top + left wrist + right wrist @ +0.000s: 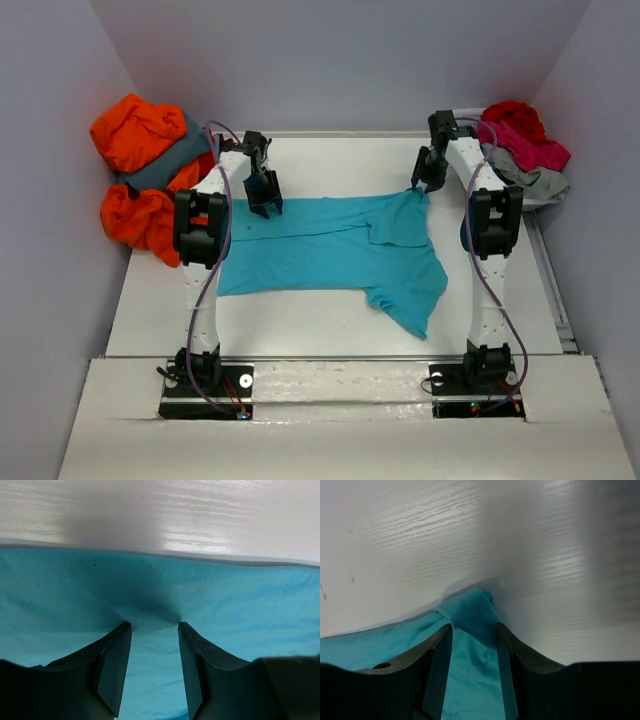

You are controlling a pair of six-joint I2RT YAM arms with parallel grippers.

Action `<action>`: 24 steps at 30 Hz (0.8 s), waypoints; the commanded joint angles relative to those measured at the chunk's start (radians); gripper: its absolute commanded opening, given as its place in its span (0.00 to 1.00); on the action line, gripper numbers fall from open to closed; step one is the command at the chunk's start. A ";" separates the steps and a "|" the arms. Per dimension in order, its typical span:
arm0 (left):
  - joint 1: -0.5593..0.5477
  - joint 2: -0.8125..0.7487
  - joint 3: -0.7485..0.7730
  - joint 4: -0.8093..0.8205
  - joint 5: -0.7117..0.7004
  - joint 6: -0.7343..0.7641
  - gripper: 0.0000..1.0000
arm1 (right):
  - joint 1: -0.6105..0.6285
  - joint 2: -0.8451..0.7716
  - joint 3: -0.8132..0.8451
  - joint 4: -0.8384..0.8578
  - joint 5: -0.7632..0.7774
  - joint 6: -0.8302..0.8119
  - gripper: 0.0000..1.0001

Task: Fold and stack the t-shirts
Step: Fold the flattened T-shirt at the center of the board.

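A turquoise t-shirt (330, 250) lies spread across the white table (300, 325), one sleeve trailing toward the front right. My left gripper (265, 205) is down on its far left edge; in the left wrist view the left gripper (154, 625) has its jaws apart over flat turquoise cloth (240, 610) that puckers at the fingertips. My right gripper (420, 188) sits at the shirt's far right corner. In the right wrist view the right gripper (474, 626) also has its jaws apart, with a raised fold of the cloth (470, 607) between them.
Orange shirts (135, 130) and a slate grey one (165, 170) are heaped at the back left. Red (515, 120), pink (540, 152) and light grey (540, 185) shirts are piled at the back right. Walls close in on three sides.
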 commanded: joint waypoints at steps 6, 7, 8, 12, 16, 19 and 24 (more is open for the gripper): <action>-0.012 0.022 0.017 -0.003 -0.001 0.018 0.55 | 0.009 0.017 0.025 -0.016 0.014 -0.016 0.46; -0.012 0.022 0.017 -0.001 0.001 0.018 0.55 | 0.009 0.017 0.031 -0.017 0.014 -0.016 0.46; -0.012 0.022 0.017 -0.001 -0.001 0.018 0.55 | 0.009 0.028 0.037 -0.020 0.014 -0.016 0.46; -0.012 0.022 0.016 -0.001 -0.001 0.016 0.55 | 0.009 0.056 0.066 -0.029 0.041 -0.016 0.45; -0.012 0.021 0.014 -0.003 -0.003 0.018 0.55 | 0.009 0.074 0.074 -0.034 0.044 -0.015 0.45; -0.012 0.021 0.008 -0.005 -0.007 0.016 0.55 | 0.009 0.073 0.078 -0.032 0.050 -0.013 0.40; -0.012 0.022 -0.007 -0.003 -0.012 0.009 0.55 | 0.009 0.071 0.111 -0.037 0.061 -0.012 0.19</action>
